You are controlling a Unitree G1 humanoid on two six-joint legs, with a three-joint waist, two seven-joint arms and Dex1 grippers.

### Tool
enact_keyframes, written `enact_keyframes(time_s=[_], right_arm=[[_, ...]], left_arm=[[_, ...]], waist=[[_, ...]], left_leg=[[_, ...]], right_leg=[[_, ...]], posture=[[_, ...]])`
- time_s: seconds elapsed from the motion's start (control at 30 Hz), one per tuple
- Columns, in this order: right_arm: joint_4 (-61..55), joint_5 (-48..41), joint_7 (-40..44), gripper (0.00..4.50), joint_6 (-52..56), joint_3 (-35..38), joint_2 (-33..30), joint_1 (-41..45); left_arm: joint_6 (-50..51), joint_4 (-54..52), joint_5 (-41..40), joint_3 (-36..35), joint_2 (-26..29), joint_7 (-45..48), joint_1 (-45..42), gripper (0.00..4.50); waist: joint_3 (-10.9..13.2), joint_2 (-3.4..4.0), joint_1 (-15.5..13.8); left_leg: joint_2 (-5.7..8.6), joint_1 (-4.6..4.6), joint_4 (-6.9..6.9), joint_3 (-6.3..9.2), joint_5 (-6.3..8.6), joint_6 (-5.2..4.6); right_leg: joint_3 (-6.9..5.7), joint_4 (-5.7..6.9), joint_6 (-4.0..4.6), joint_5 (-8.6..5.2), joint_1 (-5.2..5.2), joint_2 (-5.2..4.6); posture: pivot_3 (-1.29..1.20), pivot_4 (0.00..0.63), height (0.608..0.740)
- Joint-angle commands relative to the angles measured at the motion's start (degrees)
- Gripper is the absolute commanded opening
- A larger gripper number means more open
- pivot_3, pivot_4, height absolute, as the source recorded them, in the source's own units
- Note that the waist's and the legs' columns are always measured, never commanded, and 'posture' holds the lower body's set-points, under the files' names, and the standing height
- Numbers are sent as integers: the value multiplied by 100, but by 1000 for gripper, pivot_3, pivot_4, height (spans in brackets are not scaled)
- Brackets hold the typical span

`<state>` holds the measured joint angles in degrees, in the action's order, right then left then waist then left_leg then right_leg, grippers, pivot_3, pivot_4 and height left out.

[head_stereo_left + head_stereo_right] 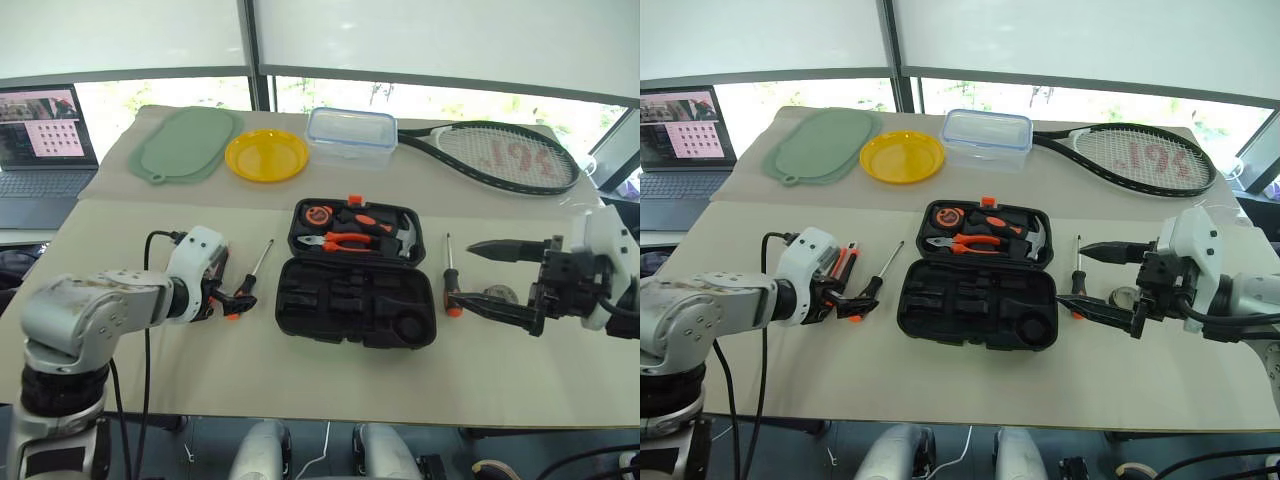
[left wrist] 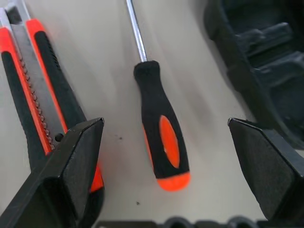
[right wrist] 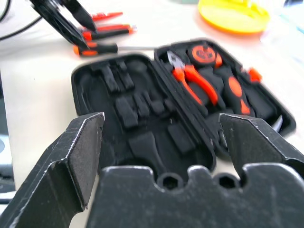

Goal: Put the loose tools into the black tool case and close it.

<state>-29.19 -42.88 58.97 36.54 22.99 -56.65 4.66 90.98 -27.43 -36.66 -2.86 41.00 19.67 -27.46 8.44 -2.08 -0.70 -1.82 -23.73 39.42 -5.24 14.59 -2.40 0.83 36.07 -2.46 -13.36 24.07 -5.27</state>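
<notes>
Left gripper [image 2: 166, 156]: fingers spread wide, holding nothing; it hovers over a screwdriver [image 2: 159, 130], straddling its handle.
Utility knife [image 2: 40, 90]: flat on the table [image 1: 300, 385], just beside that screwdriver.
Right gripper [image 1: 495, 280]: fingers wide apart and empty, to the right of the case, above a second screwdriver [image 1: 450, 280] and a small tape roll [image 1: 497, 295].
Black tool case [image 1: 355, 275]: lies open between the grippers; pliers in its far half, near half's slots empty.

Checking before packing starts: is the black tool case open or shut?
Open: the black tool case lies spread flat, pliers in its far half, near slots empty.
</notes>
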Motion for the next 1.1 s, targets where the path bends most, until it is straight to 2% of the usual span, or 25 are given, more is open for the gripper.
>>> enact_keyframes(time_s=[0.03,0.07,0.1,0.13,0.3,0.43,0.53,0.63,0.7,0.8,0.93,1.1], right_arm=[[-233,-133,-96,4468,-37,116,-41,181],[-298,-194,-81,4468,-21,139,-52,188],[-358,-233,-51,4500,-16,148,-66,184],[-418,-257,-33,4500,-22,127,-74,191],[-608,-375,-148,4500,-9,-89,0,384],[-666,-434,-221,4500,-10,-256,32,525],[-650,-509,-241,4500,-11,-283,39,554],[-549,-518,-246,4500,-18,-329,80,546],[-479,-481,-273,4500,-37,-373,132,517],[-438,-471,-289,4500,-33,-415,193,469],[-345,-329,-284,4500,-76,-481,186,389],[-291,-267,-421,4500,-37,-417,233,285]], left_arm=[[-376,252,250,277,97,49,61,4500],[-388,331,205,241,-32,92,59,4500],[-411,380,174,229,-131,126,60,3951],[-481,417,182,269,-191,150,83,3814],[-662,525,306,362,-365,170,167,2082],[-594,605,344,82,-645,68,80,875],[-643,680,469,-240,-805,-73,-154,865],[-1163,957,791,-259,-741,-213,-576,865],[-2079,1195,1166,43,-578,-70,-911,865],[-3712,1418,1636,745,-283,782,-1266,865],[-5167,1783,2052,1617,-21,2155,-1534,865],[-7196,2701,2878,2646,26,3695,-1889,865]], waist=[[0,0,1],[1,-2,1],[1,-3,0],[1,-2,-5],[1,-2,-24],[1,-2,-38],[1,-3,-52],[6,-11,-48],[7,-13,-47],[7,-13,-45],[7,-12,-59],[7,-12,-51]], left_leg=[[1,0,0,-1,0,0],[0,0,0,-1,0,0],[-2,0,0,0,0,0],[-2,2,0,1,0,0],[-1,1,3,2,0,-1],[-1,1,4,5,0,-1],[-1,-2,13,5,0,-3],[-3,-9,26,8,1,-4],[-2,-11,28,12,1,-4],[0,-12,27,10,2,-5],[3,-13,26,2,5,-10],[4,-15,28,-7,6,-11]], right_leg=[[0,1,0,0,2,-2],[0,1,0,0,2,-1],[0,1,1,0,1,0],[-1,1,1,0,-1,0],[-2,1,0,0,-4,-6],[-4,2,0,0,-4,-6],[-5,2,-1,1,-5,-7],[-10,6,-1,2,-3,-3],[-12,6,0,2,-4,-1],[-11,4,0,2,-2,-2],[-10,-3,-1,2,-3,-6],[-9,-2,-1,3,1,1]], posture=[[0,150,738],[0,150,738],[0,150,738],[0,150,738],[0,150,738],[0,150,738],[0,150,738],[0,150,738],[0,150,738],[0,150,738],[0,150,738],[0,150,738]])
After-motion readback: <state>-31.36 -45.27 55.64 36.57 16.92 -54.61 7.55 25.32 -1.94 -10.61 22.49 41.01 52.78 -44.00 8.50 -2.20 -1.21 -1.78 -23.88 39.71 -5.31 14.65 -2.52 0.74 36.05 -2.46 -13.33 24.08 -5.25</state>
